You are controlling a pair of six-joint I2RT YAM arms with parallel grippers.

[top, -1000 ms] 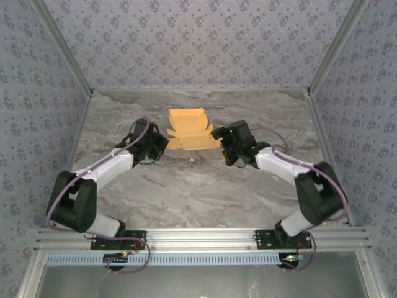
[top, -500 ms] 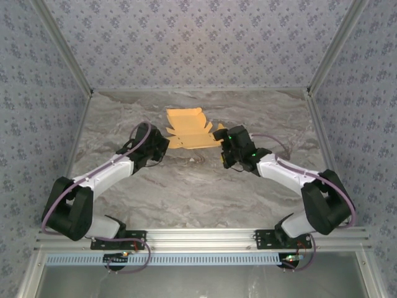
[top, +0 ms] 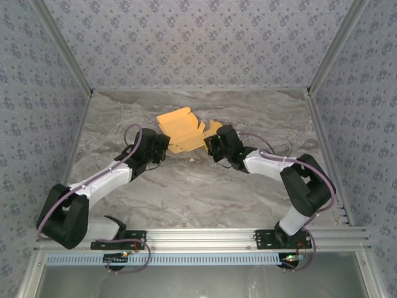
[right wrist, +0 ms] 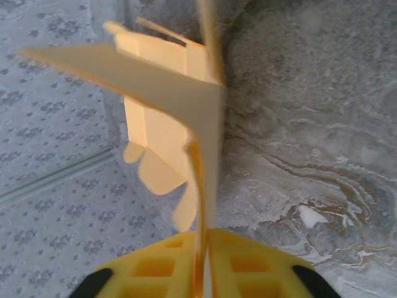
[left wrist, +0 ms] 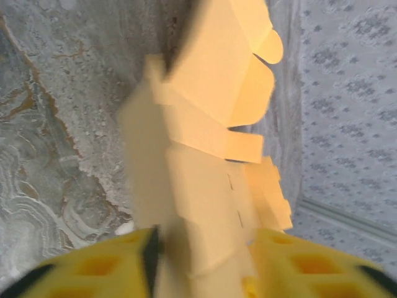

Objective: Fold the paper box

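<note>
Here the right arm (top: 271,162) reaches inward, fingers (right wrist: 155,268) pinching the paper box (top: 178,127).

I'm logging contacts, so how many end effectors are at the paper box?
2. The left end effector straddles the left edge of the paper box, jaws apart; the right end effector is pinched shut on its right edge.

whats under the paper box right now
The grey marbled table lies under the paper box. The right claw pinches one flap edge-on. The patch directly beneath the panels is covered, so nothing there can be checked.
</note>
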